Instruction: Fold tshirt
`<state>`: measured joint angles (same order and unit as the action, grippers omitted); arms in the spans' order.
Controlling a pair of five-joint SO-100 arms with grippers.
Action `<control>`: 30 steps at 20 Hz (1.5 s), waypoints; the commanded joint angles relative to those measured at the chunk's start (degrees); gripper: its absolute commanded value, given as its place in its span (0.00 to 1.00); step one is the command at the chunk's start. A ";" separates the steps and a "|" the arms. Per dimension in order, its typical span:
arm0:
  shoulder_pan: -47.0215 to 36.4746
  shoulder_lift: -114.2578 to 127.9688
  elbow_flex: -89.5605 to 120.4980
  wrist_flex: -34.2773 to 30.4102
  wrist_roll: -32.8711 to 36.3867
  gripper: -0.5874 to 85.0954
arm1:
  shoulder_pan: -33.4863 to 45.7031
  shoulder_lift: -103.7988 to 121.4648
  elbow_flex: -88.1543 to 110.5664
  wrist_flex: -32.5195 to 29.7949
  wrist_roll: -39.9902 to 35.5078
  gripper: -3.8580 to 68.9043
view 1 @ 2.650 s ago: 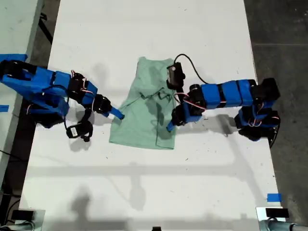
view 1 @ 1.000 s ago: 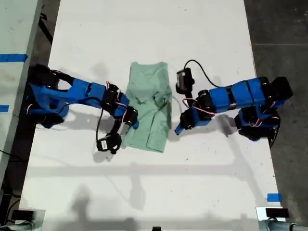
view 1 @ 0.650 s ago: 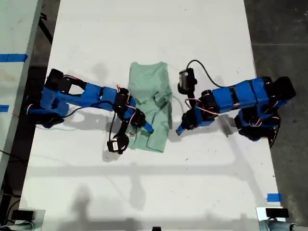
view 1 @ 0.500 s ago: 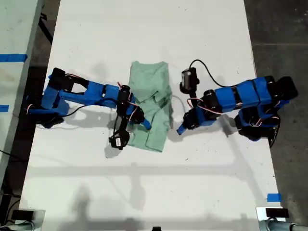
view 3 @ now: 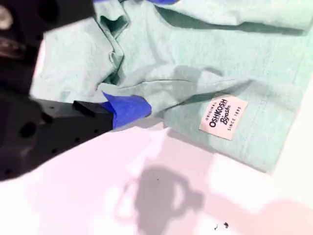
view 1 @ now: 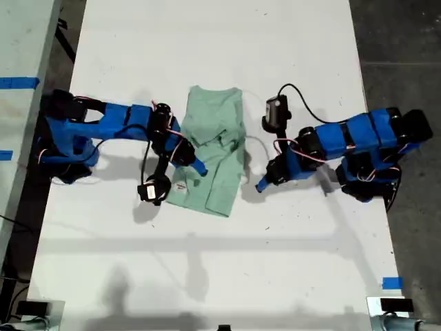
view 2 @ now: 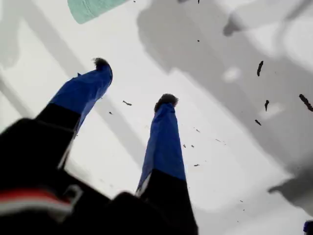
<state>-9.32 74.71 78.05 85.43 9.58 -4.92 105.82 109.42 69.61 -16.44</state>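
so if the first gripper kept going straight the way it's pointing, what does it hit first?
Probably bare table. My first gripper is open, with only white tabletop past its fingertips. The tshirt lies further on and off to one side, so it looks outside that line, though depth is hard to judge.

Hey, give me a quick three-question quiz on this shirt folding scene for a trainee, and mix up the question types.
1. True or false: my first pincer is shut on the pale mint-green cloth t-shirt.
2. Which pincer is over the t-shirt? A) my first pincer B) my second pincer C) neither
3. Fill in: the t-shirt lies on a flat ____ table.

Key: 1 false, its jaws stand open over bare table beside the cloth. 2 B. 3 white.
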 commanded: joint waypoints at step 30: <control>12.39 13.89 34.54 -23.38 -10.11 0.35 | -1.93 -50.63 -54.93 -0.79 1.67 0.52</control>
<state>2.90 88.24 114.43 62.67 -1.76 -7.38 54.49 58.89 70.22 -15.03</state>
